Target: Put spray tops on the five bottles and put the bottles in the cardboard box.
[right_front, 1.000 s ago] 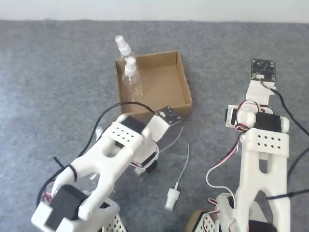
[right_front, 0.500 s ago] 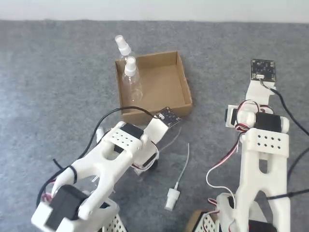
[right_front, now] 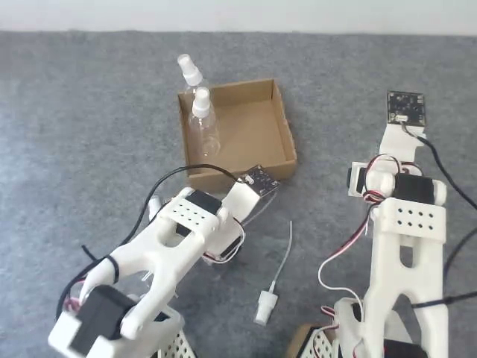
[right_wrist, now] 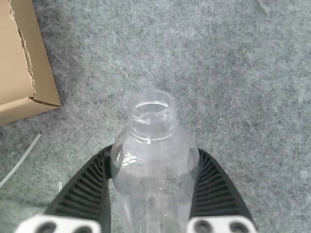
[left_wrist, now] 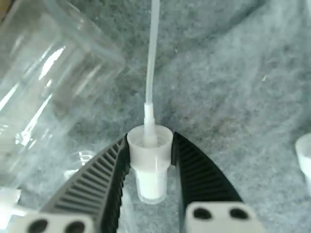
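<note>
High view: the cardboard box (right_front: 253,127) sits toward the far edge of the grey carpeted table (right_front: 89,112), about midway across. A capped bottle (right_front: 205,127) stands upright inside it, against the left wall near the far corner. A second capped bottle (right_front: 191,73) rises right at that corner. Whether it stands inside the box or just behind the wall cannot be told. A loose spray top (right_front: 266,304) lies close to the table's near edge, between the two arms, with its thin tube pointing toward the box.

In the left wrist view, the left gripper (left_wrist: 149,143) pinches a held spray top (left_wrist: 150,179) by its white collar. One black jaw sits on each side, and the tube runs straight away from them. A clear bottle (left_wrist: 46,82) is just beside it.

In the right wrist view, the right gripper (right_wrist: 153,155) clamps an uncapped bottle (right_wrist: 151,116) around its body. The open neck points away from the jaws, and a corner of the box is nearby.
</note>
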